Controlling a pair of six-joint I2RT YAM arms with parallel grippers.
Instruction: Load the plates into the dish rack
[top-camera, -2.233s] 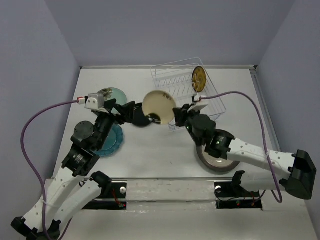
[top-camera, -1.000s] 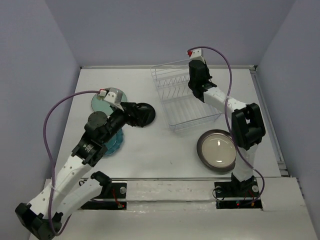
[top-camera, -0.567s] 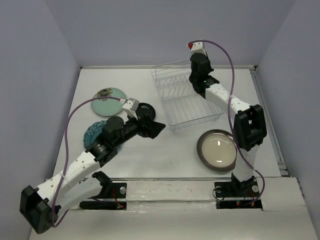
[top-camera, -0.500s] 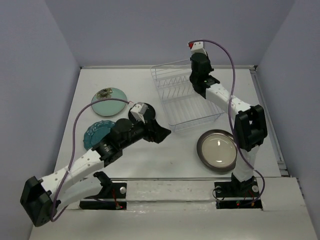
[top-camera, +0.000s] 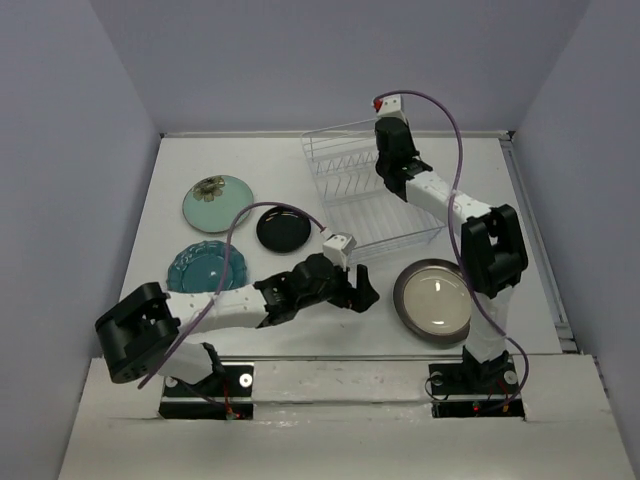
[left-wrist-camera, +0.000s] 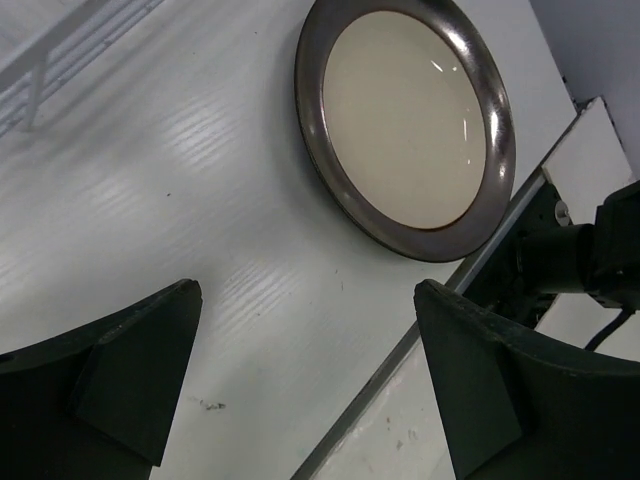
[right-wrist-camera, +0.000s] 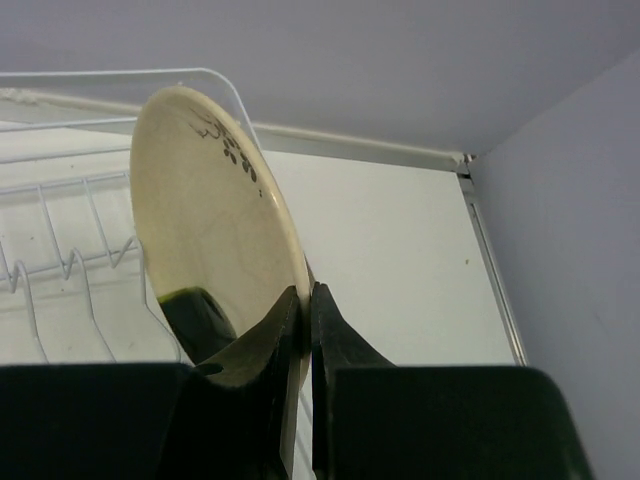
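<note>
Left tool spread, swung beside grey-rimmed plate, right tool pinching cream plate at dish rack

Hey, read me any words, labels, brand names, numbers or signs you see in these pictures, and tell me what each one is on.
There is no readable text in any view.
cream plate: a dark floral sprig near the rim; it is decoration, not lettering.
pale green plate: a floral mark, too small to show any writing.
grey-rimmed plate: plain, with no stamp or label visible.
</note>
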